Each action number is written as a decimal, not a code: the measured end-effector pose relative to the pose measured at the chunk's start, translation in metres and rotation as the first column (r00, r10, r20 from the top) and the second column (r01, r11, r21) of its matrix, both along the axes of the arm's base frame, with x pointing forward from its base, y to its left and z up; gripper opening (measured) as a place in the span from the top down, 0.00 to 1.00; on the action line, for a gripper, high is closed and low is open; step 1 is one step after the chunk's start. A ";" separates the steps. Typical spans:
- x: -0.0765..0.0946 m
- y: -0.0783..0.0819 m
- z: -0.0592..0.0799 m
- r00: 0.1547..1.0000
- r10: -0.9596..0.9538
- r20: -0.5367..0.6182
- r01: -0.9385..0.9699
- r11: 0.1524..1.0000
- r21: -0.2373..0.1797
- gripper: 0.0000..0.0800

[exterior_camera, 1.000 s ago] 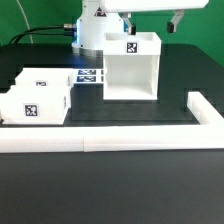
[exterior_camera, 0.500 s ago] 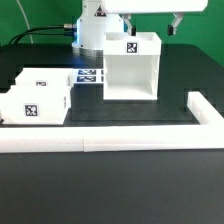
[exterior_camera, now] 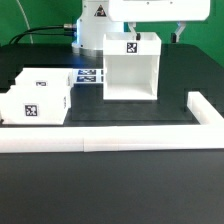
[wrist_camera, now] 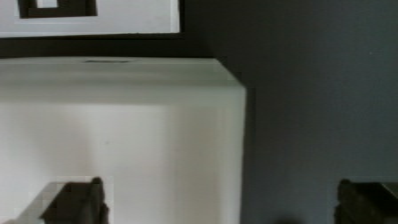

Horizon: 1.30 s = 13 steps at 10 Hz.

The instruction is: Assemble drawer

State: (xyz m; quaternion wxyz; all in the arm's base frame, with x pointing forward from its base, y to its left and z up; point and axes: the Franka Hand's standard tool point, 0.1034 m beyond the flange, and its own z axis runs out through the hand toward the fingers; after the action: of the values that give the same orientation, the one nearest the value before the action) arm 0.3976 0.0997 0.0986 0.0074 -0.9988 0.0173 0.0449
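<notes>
The large white drawer case (exterior_camera: 130,70), an open-fronted box with a marker tag on top, stands at the middle of the table. The smaller white drawer box (exterior_camera: 36,97) with tags lies at the exterior view's left. My gripper (exterior_camera: 156,33) hangs open just above the case's far right top corner, one finger over the top and one beyond its right side. In the wrist view the gripper (wrist_camera: 222,203) is open, its dark fingertips (wrist_camera: 75,202) spread either side of the case's side edge (wrist_camera: 125,120). It holds nothing.
The marker board (exterior_camera: 88,75) lies between the two boxes, by the robot base (exterior_camera: 95,30). A white L-shaped fence (exterior_camera: 110,139) runs along the front and up the exterior view's right. Dark table (wrist_camera: 320,100) shows beside the case.
My gripper has come down a little toward the case's top right corner. The case and the drawer box have not moved.
</notes>
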 end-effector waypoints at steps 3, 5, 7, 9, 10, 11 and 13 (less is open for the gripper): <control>0.000 0.000 0.000 1.000 0.001 -0.001 -0.001 1.000 0.000 0.67; 0.000 0.000 0.000 1.000 0.001 -0.001 -0.001 1.000 0.000 0.89; 0.000 0.000 0.000 1.000 0.001 -0.001 -0.001 1.000 0.000 0.95; 0.000 0.000 0.000 1.000 0.001 -0.001 -0.001 1.000 0.000 0.95; 0.000 0.000 0.000 1.000 0.001 -0.001 -0.001 1.000 0.000 0.95; 0.000 0.000 0.000 1.000 0.001 -0.001 -0.001 1.000 0.000 0.95; 0.001 -0.001 0.000 1.000 0.006 -0.002 -0.006 1.000 0.001 0.95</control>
State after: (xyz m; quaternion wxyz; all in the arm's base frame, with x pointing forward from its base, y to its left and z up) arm 0.3988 0.0990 0.0982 0.0077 -0.9988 0.0144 0.0461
